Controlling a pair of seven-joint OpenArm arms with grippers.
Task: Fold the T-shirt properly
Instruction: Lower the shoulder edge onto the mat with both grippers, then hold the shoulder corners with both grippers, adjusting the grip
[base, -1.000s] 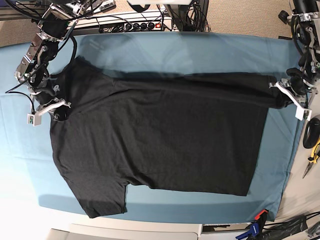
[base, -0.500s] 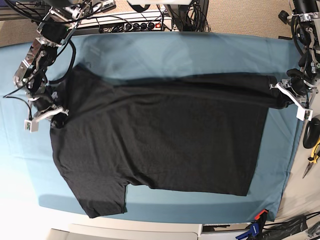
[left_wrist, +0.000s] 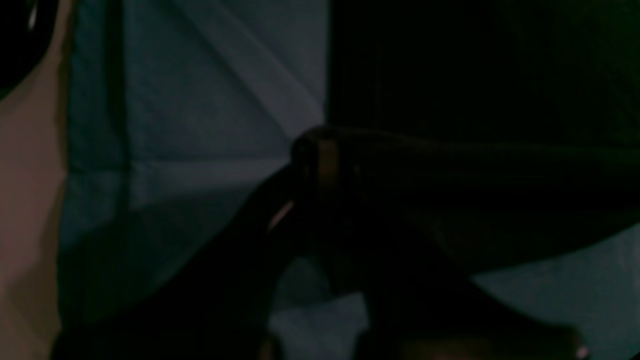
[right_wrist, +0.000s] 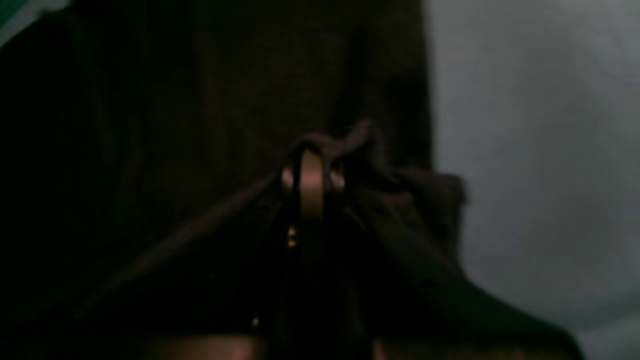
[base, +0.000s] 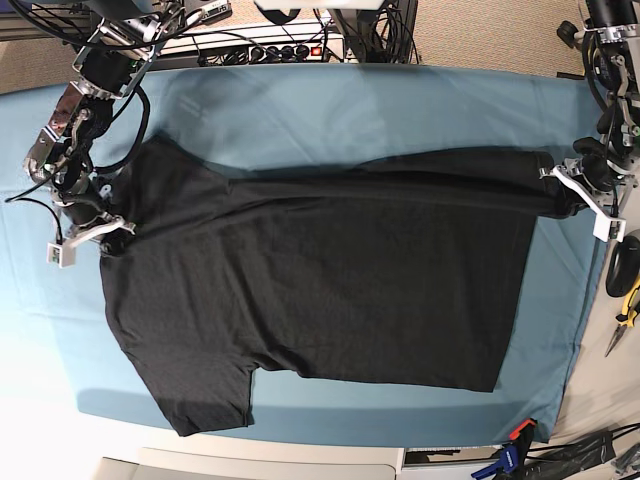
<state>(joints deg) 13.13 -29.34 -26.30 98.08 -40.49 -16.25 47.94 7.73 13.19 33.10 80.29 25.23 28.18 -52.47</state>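
The T-shirt (base: 320, 290) is lying spread across the teal cloth (base: 330, 110), its top edge pulled taut. The right gripper (base: 108, 228) is clamping the collar end at the left; the left gripper (base: 572, 190) is clamping the hem corner at the right. Bare cloth is showing along the far side.

1. We see the T-shirt (base: 320, 270) as plain black, with no print.
2. We see the table cloth (base: 330, 105) as plain teal-blue.
3. We see yellow-handled pliers (base: 628, 305).
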